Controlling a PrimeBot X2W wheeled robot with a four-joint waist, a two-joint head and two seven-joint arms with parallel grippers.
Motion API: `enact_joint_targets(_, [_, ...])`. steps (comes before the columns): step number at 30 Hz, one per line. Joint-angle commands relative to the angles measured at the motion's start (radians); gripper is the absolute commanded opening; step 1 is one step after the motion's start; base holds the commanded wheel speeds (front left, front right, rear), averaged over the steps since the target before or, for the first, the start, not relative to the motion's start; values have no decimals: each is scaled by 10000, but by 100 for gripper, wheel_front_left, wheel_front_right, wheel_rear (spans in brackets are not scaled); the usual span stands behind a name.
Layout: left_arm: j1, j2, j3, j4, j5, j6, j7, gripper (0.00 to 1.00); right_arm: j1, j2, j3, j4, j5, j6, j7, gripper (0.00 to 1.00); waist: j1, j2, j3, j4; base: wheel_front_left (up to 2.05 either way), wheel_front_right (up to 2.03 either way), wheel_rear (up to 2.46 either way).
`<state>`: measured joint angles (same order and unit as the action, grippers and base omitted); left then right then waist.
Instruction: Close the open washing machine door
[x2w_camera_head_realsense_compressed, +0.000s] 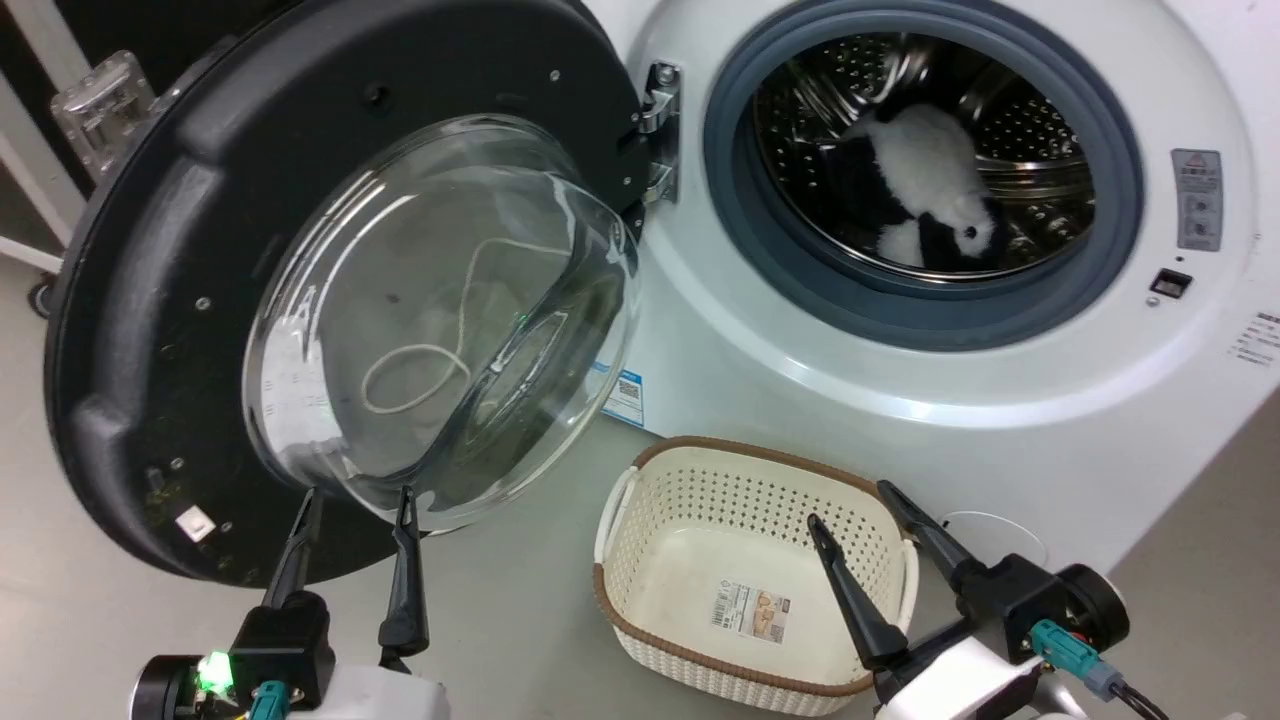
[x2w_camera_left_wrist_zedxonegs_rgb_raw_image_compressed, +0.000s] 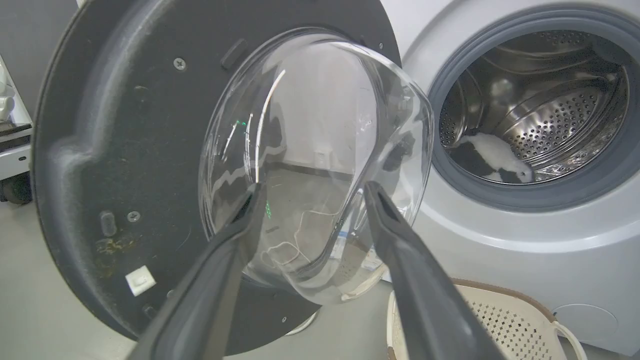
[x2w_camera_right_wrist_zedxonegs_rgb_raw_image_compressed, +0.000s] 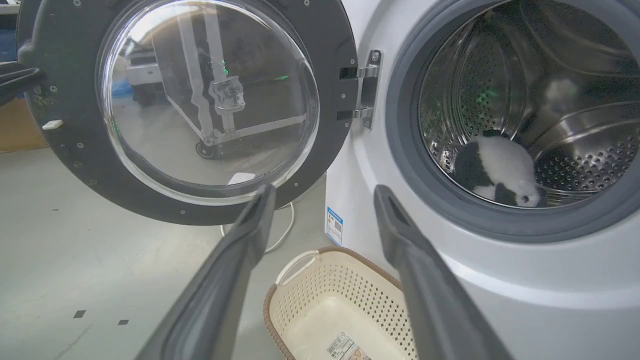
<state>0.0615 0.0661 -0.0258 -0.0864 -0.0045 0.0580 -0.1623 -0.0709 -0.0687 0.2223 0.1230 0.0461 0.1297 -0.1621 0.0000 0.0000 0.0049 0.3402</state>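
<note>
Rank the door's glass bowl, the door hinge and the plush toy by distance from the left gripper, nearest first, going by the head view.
1. Glass bowl: just above the left gripper, by its fingertips.
2. Door hinge: higher, off to the right.
3. Plush toy: farthest right, inside the drum.

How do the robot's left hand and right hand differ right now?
The left hand points up at the washing machine door; the right hand hangs over the cream basket. In the head view, the left hand's fingers stand nearly upright, while the right hand's lean left. Both are open and empty.
</note>
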Motion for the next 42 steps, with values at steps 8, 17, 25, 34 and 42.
enact_joint_targets(8, [246,74,-8,-176,-43,131,-241,100,-254,-95,238,164,165,7,-244,100,0,0,-4,345,0,0,0])
enact_joint_targets(17, [421,167,5,-336,-104,259,-513,55,-198,-131,470,299,279,8,-516,100,0,0,6,895,0,0,0])
enact_joint_targets(25, [346,77,239,-1302,-468,343,-681,0,-75,-94,545,427,350,9,-683,100,0,0,-60,1201,0,0,0])
enact_joint_targets(34, [-662,-52,1737,-2748,-2090,-77,-868,0,3,-89,501,494,336,9,-870,100,0,0,-108,1555,0,0,0])
enact_joint_targets(42, [-3297,1297,3687,-1501,-4848,-642,445,0,306,-65,343,370,189,10,-996,100,0,0,113,1826,0,0,0])
